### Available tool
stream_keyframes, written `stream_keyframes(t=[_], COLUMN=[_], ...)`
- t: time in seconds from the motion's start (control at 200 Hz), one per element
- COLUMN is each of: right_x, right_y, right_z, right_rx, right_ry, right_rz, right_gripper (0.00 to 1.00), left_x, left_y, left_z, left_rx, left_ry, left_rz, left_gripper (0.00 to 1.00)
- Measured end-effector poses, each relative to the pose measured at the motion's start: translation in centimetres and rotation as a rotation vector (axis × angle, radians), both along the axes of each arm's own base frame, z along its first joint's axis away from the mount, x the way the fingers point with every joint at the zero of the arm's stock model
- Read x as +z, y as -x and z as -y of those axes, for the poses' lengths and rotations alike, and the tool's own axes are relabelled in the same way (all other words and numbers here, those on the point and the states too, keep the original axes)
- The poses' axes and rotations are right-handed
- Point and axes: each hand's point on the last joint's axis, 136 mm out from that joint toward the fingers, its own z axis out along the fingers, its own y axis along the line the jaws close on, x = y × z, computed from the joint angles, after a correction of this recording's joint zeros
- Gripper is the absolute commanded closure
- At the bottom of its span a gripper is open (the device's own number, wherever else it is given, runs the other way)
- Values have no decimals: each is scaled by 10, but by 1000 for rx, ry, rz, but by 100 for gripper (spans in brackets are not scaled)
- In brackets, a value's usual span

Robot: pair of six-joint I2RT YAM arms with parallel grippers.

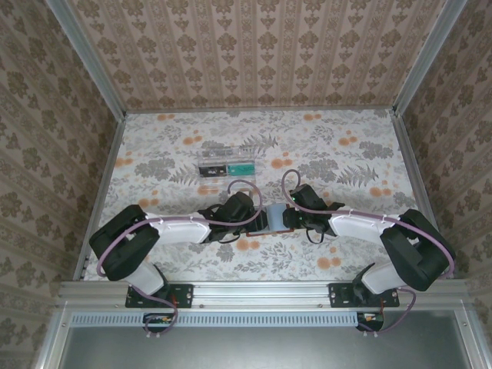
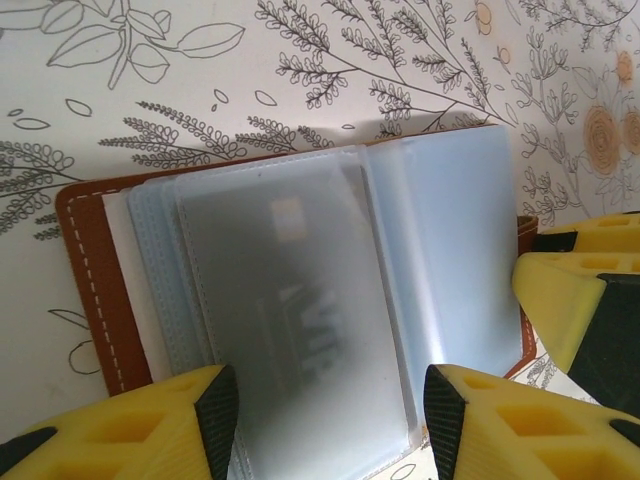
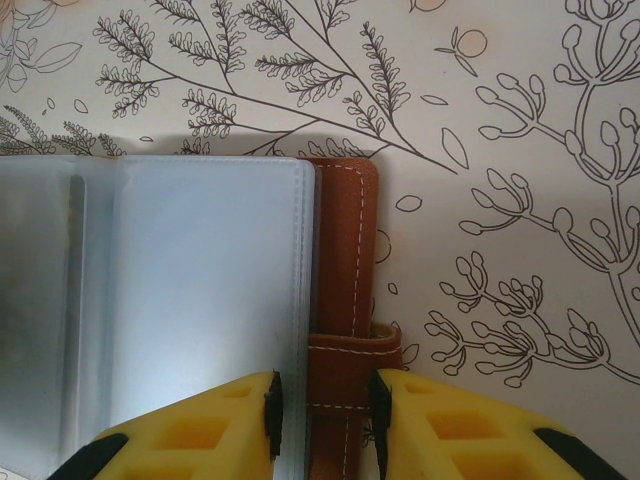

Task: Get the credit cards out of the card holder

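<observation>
Cards first: one dark credit card (image 2: 300,330) sits inside the top frosted sleeve (image 2: 390,250) of the card holder (image 1: 275,220). The holder lies opened flat on the table (image 1: 361,138), in its near half and between the two arms, so the pockets face up for reaching. The left gripper (image 2: 328,400) has its fingers well apart and straddles that sleeve's near end, clamped on nothing. The right gripper (image 3: 322,400) brackets the holder's right leather edge beside the strap (image 3: 355,345), seemingly to pin it in place. Its fingers are partly apart, and I cannot tell whether they pinch or only press down. Farther off, a clear tray (image 1: 227,153) holds a teal card (image 1: 243,166).
</observation>
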Motion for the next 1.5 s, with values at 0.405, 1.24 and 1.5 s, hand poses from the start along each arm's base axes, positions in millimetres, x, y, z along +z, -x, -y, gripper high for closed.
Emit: stream_keyframes(t=[0.405, 1.24, 1.5], right_x=[0, 6, 26], right_y=[0, 6, 8], right_z=[-1, 25, 45], right_rx=[0, -99, -170], right_ry=[-6, -4, -34], right_rz=[-3, 32, 100], right_gripper=[67, 65, 63], left_x=[3, 32, 41], left_y=[-6, 1, 0], left_z=[21, 68, 75], left_rx=[-29, -143, -161], left_ry=[52, 156, 170], left_rz=[-1, 15, 31], left_gripper=[42, 36, 37])
